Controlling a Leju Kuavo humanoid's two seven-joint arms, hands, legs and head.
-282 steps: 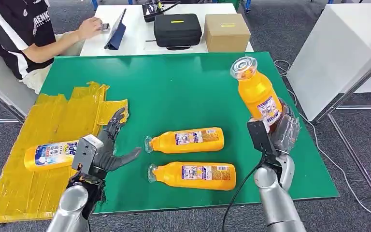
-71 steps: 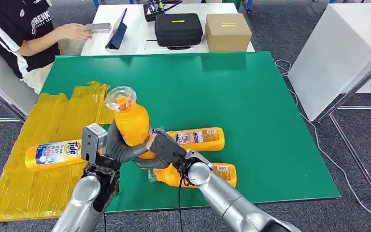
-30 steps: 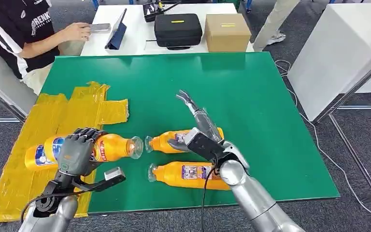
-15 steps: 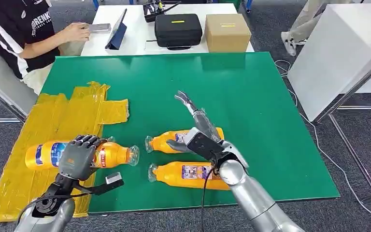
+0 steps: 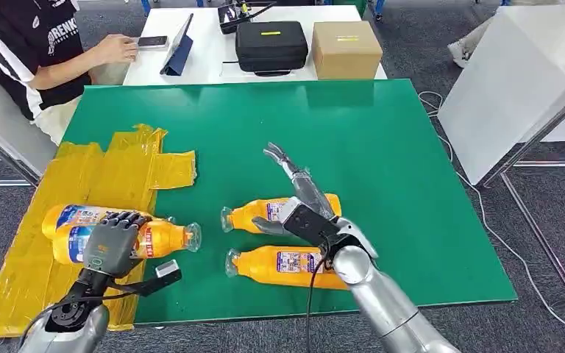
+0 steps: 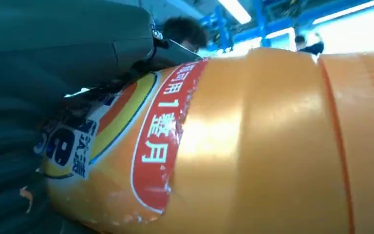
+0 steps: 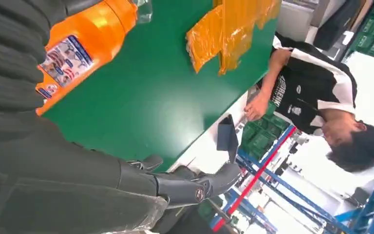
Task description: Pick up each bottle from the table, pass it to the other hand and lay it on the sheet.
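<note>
My left hand (image 5: 110,246) grips an orange bottle (image 5: 165,237) on its side at the right edge of the yellow sheet (image 5: 96,180), its clear cap pointing right over the green table (image 5: 382,147). In the left wrist view that bottle's label (image 6: 253,146) lies close against my dark fingers (image 6: 39,73). Just behind it, a second orange bottle (image 5: 70,215) lies on the sheet. Two more orange bottles (image 5: 265,212) (image 5: 294,265) lie on the table. My right hand (image 5: 301,198) hovers above them with its fingers spread and holds nothing. From the right wrist, the fingers (image 7: 190,185) reach past one bottle (image 7: 83,44).
A person (image 5: 37,51) sits at the table's far left corner, with a hand by a phone and tablet (image 5: 180,40). A black case (image 5: 271,45) and a cardboard box (image 5: 346,48) stand on the white table behind. A white table (image 5: 515,81) stands to the right.
My left hand has carried its bottle leftward onto the sheet's edge, next to the bottle lying there. My right hand has opened and moved leftward.
</note>
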